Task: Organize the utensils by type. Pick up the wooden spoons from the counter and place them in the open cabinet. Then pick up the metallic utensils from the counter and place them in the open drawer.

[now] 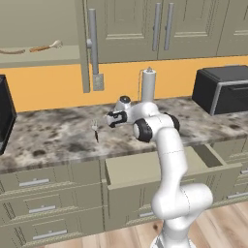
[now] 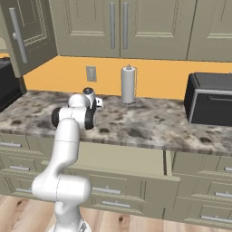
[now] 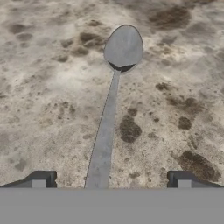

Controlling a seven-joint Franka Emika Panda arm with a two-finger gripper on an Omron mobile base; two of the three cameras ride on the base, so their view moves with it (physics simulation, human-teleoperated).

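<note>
In the hand view an all-grey metal spoon [image 3: 105, 140] lies flat on the mottled counter [image 3: 52, 87], its bowl far from me and its handle running back between my fingertips. My gripper [image 3: 111, 181] is open and straddles the handle's end. In the left base view the gripper [image 1: 108, 119] hangs low over the counter [image 1: 53, 138], just right of the fork [image 1: 96, 131] with silver tines and a dark handle. Two wooden spoons [image 1: 44, 47] rest on the shelf of the open cabinet [image 1: 38, 60]. The wide drawer [image 1: 160, 167] stands open below the counter edge.
A paper towel roll [image 1: 148, 85] stands at the back wall behind my arm. A black appliance [image 1: 223, 89] sits on the right, another dark one [image 1: 5, 114] at the far left. The cabinet door [image 1: 92, 41] hangs open above the counter.
</note>
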